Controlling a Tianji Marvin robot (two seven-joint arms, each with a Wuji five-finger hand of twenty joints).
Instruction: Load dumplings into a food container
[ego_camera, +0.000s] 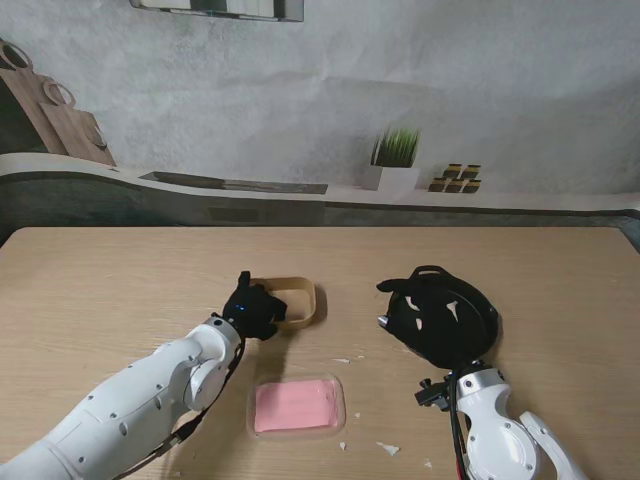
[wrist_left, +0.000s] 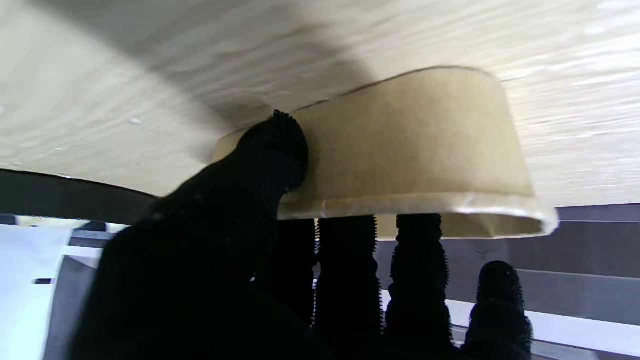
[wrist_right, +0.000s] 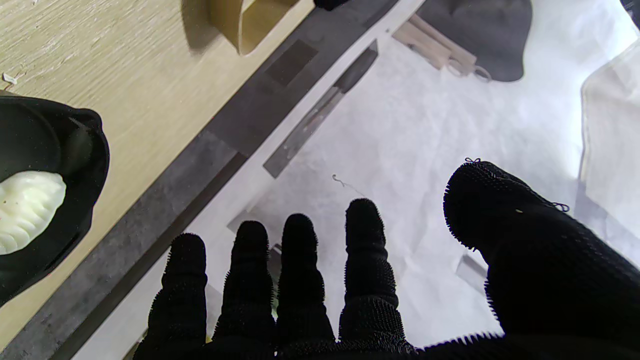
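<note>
A tan paper food container (ego_camera: 300, 303) stands at the table's middle, and my left hand (ego_camera: 252, 310) is shut on its near-left wall. In the left wrist view the thumb (wrist_left: 270, 150) presses the outside of the container (wrist_left: 415, 145) while the other fingers (wrist_left: 347, 255) reach in over the rim. A black bowl (ego_camera: 485, 322) sits to the right, with my right hand (ego_camera: 420, 305) hovering over it. In the right wrist view that hand's fingers (wrist_right: 365, 250) are spread and hold nothing. One white pleated dumpling (wrist_right: 25, 210) lies in the bowl (wrist_right: 85, 165).
A clear plastic tray with a pink inside (ego_camera: 297, 406) lies near me between the arms. Small white scraps (ego_camera: 388, 449) dot the table around it. A potted plant (ego_camera: 392, 160) stands on the ledge beyond the table's far edge.
</note>
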